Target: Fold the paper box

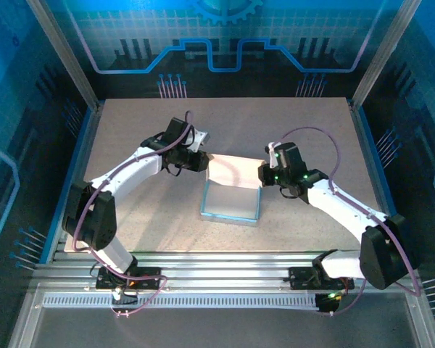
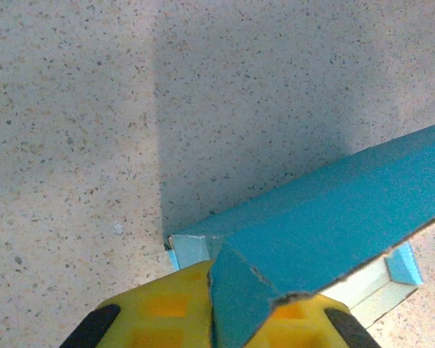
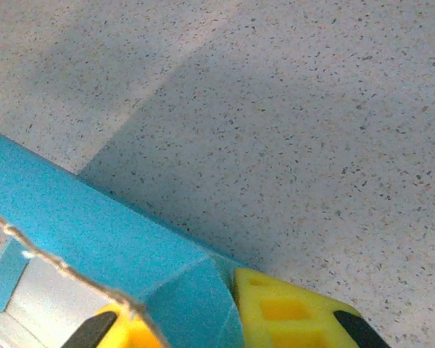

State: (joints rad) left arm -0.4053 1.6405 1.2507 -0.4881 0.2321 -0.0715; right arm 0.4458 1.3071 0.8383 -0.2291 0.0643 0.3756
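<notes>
jaws pinching thin blue cardboard box (image 1: 230, 201) flaps, speckled matte table (image 1: 167, 221)

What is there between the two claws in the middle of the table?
The paper box: in the top view it stretches, pale inner side showing, from the left gripper to the right gripper.

In the left wrist view the bottom edge cuts off the left fingers (image 2: 159, 308), and the box (image 2: 333, 217) runs out past the right edge. A flap (image 2: 239, 304) between the fingers hides their inner faces. In the right wrist view the right fingers (image 3: 283, 312) are cut the same way, and the box leaves at the left edge. From above, both pairs of fingers are too small and too tucked under the wrists to make out.
</notes>
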